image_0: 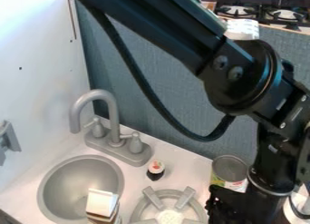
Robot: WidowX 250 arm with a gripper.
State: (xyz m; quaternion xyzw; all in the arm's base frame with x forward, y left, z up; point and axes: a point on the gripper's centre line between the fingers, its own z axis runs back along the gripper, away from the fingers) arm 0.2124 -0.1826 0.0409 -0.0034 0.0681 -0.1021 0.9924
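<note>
The black gripper (pixel 239 207) hangs at the lower right, over the counter to the right of the grey burner (pixel 192 212); its fingertips are hidden. Just behind and left of the arm's lower part stands an open can (pixel 229 168) with a green, white and red label, close to the gripper; whether they touch, I cannot tell. A small black-and-white object with a red-marked top (pixel 156 170) is on the counter between the faucet and the burner. At the sink's lower right, a white-topped box (pixel 102 204) with brown sides shows over the basin.
A grey sink (pixel 51 191) sits at lower left, with a grey faucet (pixel 115 123) behind it. White wall at left, blue-grey panel behind. A grey fixture (pixel 7 139) is on the left wall. Real stove burners (pixel 283 14) lie beyond the panel, near a white object (pixel 243 28).
</note>
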